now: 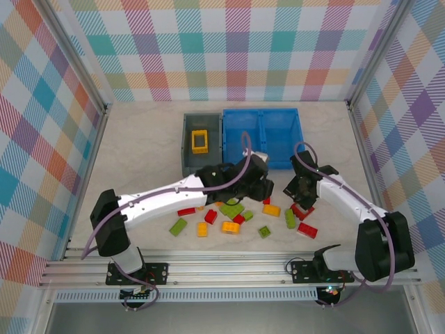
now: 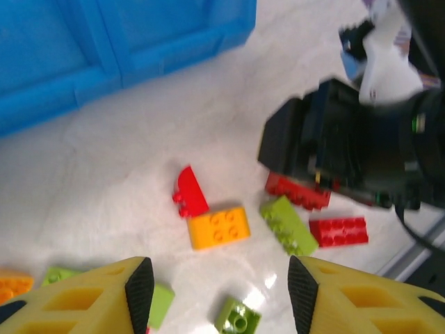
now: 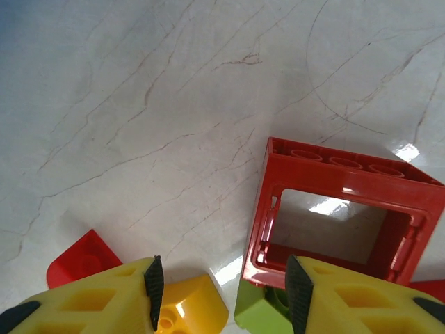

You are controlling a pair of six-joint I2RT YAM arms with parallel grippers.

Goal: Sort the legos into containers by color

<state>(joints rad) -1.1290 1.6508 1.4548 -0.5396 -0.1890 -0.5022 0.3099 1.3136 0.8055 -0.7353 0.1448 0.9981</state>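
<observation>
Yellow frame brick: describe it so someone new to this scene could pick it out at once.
At the far side of the table stand a large blue bin and, at its left, a smaller grey bin. The yellow frame brick lies inside the grey bin. Unlike the loose bricks nearer the arms, it sits in a bin, a hollow yellow rectangle.

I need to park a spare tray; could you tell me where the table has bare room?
Free: left of the grey bin up to the wall, and right of the blue bin. Crowded: in front of the bins, among the legos, left arm and right arm.
</observation>
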